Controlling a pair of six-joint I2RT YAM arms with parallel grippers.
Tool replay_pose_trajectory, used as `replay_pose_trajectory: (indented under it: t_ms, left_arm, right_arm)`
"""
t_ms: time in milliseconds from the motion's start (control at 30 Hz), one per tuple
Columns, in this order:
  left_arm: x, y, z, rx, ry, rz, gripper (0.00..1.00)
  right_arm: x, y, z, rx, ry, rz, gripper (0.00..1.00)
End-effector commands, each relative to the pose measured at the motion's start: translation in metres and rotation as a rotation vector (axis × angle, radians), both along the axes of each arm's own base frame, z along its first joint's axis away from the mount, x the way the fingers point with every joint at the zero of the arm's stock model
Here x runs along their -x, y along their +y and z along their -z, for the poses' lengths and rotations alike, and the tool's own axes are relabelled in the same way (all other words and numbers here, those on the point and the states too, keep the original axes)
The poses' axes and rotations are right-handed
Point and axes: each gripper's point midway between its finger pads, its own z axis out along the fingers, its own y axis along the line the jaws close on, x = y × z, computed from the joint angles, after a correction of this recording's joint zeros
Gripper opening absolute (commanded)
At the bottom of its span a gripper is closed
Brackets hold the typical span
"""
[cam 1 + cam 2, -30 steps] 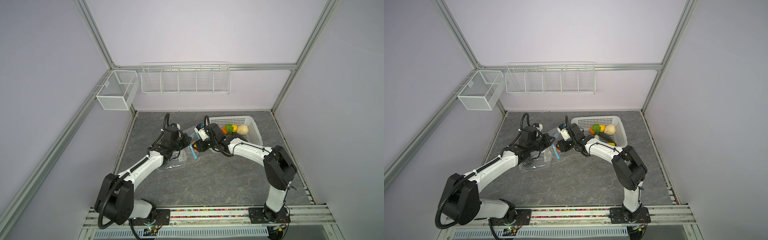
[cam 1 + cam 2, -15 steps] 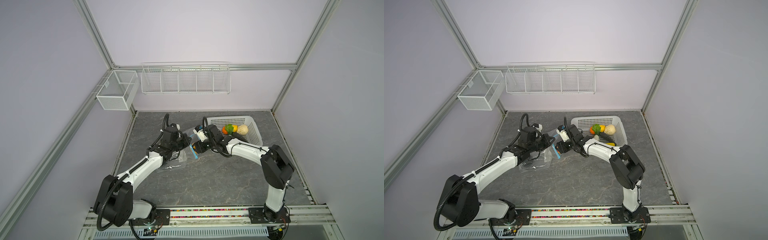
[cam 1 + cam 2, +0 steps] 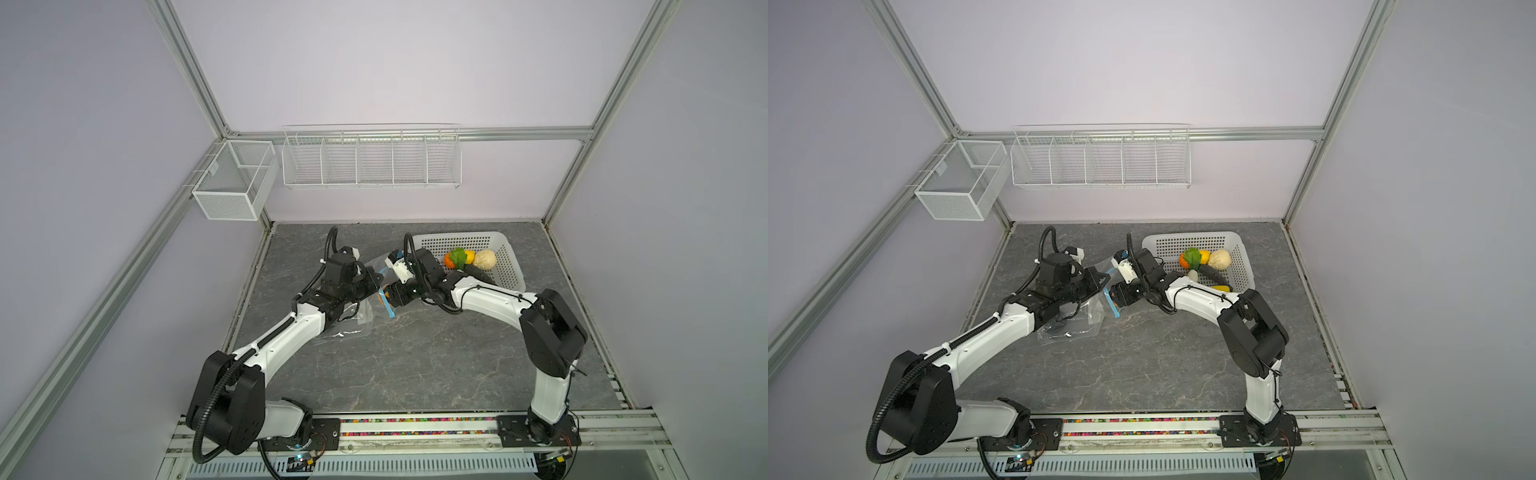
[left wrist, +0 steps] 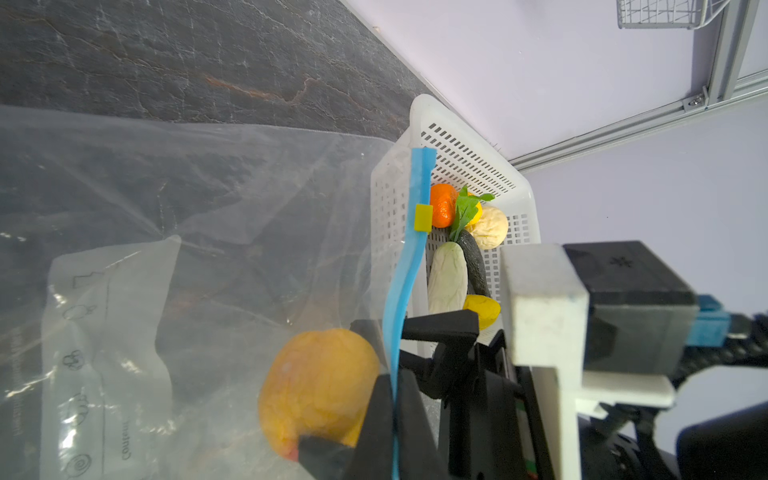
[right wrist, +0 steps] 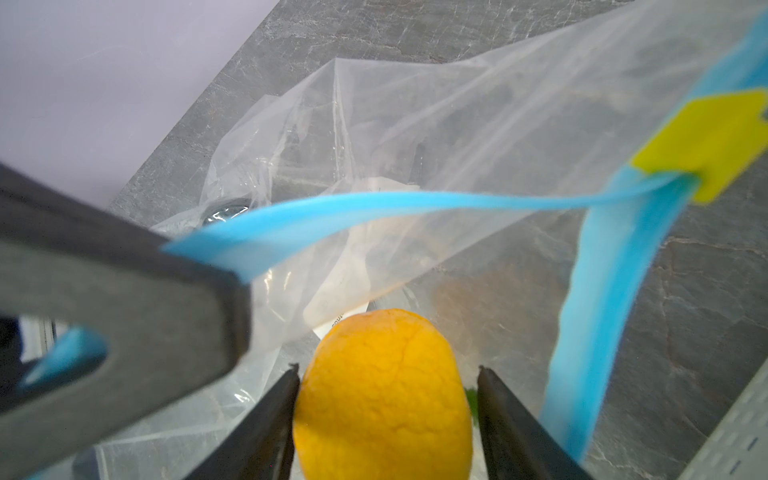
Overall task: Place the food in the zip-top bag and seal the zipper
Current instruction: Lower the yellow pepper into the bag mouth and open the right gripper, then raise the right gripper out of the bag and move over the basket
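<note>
The clear zip-top bag (image 4: 208, 199) lies on the grey table (image 3: 415, 357), its mouth lifted. My left gripper (image 4: 394, 380) is shut on the blue zipper (image 4: 405, 270), below the yellow slider (image 4: 423, 217). In both top views my left gripper (image 3: 376, 282) (image 3: 1102, 284) meets the right gripper (image 3: 385, 296) (image 3: 1116, 296) at the bag mouth. The right gripper (image 5: 388, 370) reaches into the mouth, open around a yellow-red peach (image 5: 382, 395) (image 4: 320, 386). One finger (image 5: 282, 399) touches the peach; the other stands a little off it. More food, an orange (image 3: 449, 260), a beige ball (image 3: 485, 259) and a white oblong piece (image 4: 448, 278), lies in the basket.
The white perforated basket (image 3: 469, 243) stands at the back right, just behind my right wrist. A mesh box (image 3: 232, 183) hangs on the left wall and a wire rack (image 3: 370, 158) on the back wall. The arm bases sit on the rail (image 3: 415, 428) at the front edge.
My right gripper has moved slightly left with the peach, further into the bag mouth. The left arm holds the zipper edge in the same place.
</note>
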Motion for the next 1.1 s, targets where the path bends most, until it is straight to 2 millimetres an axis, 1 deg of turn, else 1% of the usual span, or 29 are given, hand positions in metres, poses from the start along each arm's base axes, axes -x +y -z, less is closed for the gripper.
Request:
replay_pose_trajectory:
  t_ms: [0,233,333,433,500,567,700,867,967,1067]
  left_arm:
    - [0.002,0.000,-0.006,0.010,-0.017,-0.005,0.00]
    - [-0.001,-0.001,-0.009,0.018,-0.029,-0.009,0.00]
    - [-0.007,-0.002,-0.013,0.035,-0.045,-0.029,0.00]
    - [-0.012,-0.010,-0.017,0.052,-0.060,-0.015,0.00]
    - [-0.013,-0.011,-0.015,0.042,-0.054,-0.011,0.00]
    - [-0.010,-0.006,-0.013,0.032,-0.059,-0.023,0.00]
    - [-0.004,-0.001,0.001,0.007,-0.043,-0.015,0.00]
    - [0.005,-0.003,0.008,0.019,-0.022,0.034,0.00]
    - [0.010,0.001,0.010,0.017,-0.022,0.043,0.00]
    - [0.014,0.000,0.009,0.026,-0.030,0.062,0.00]
  right_arm:
    - [0.002,-0.004,0.014,0.048,0.021,0.007,0.71]
    - [0.003,-0.005,0.008,0.041,0.019,0.005,0.77]
    - [0.005,-0.007,0.000,0.042,0.011,0.001,0.78]
    - [0.007,-0.013,-0.014,0.046,-0.010,0.005,0.79]
    - [0.007,-0.018,-0.023,0.055,-0.017,0.013,0.79]
    - [0.008,-0.024,-0.031,0.068,-0.024,0.023,0.80]
    - [0.009,-0.040,-0.042,0.107,-0.045,0.073,0.80]
    - [0.010,-0.059,-0.047,0.137,-0.050,0.153,0.80]
    - [0.011,-0.071,-0.050,0.160,-0.056,0.202,0.80]
    - [0.009,-0.083,-0.054,0.191,-0.076,0.249,0.80]
